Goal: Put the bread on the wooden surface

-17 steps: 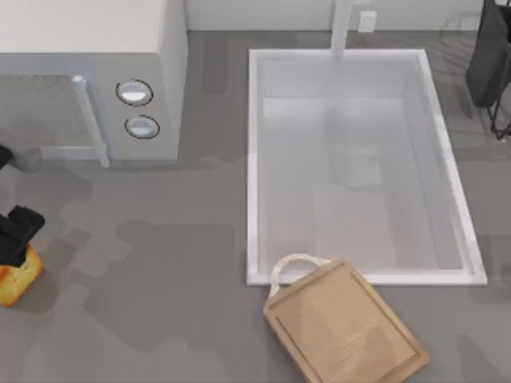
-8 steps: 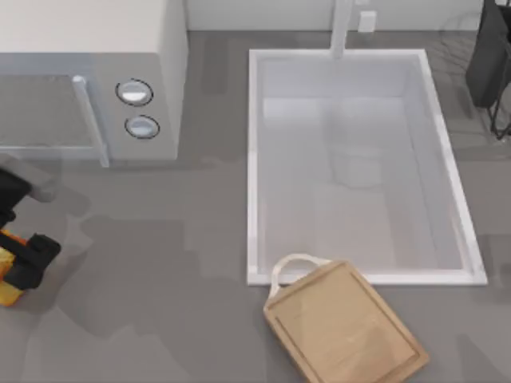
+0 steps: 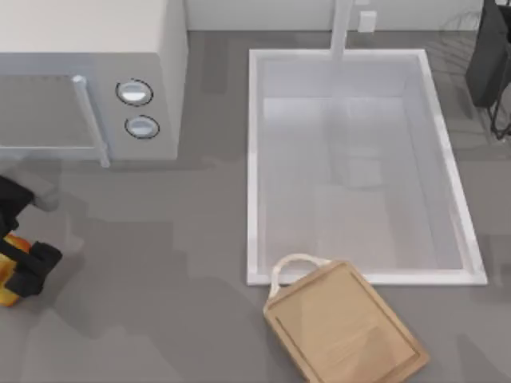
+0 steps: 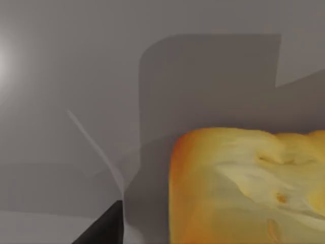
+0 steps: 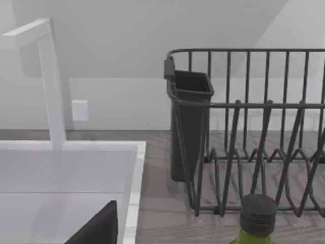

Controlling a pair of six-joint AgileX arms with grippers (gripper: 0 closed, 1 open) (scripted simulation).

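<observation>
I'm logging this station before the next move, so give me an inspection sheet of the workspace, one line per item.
Surface: grey countertop, bare around the board.
Job's things: bread at the far left edge, on the countertop; wooden cutting board at the sink's near rim, nothing on it.
Clutter: green bottle with dark cap by the dish rack.
Grippers: left gripper at the bread; right arm out of the top view.
Cables: nothing seen.
Surroundings: microwave, white sink, faucet.

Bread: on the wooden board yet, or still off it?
Off. The bread sits at the table's far left under the left gripper; the board lies bare near the sink.
</observation>
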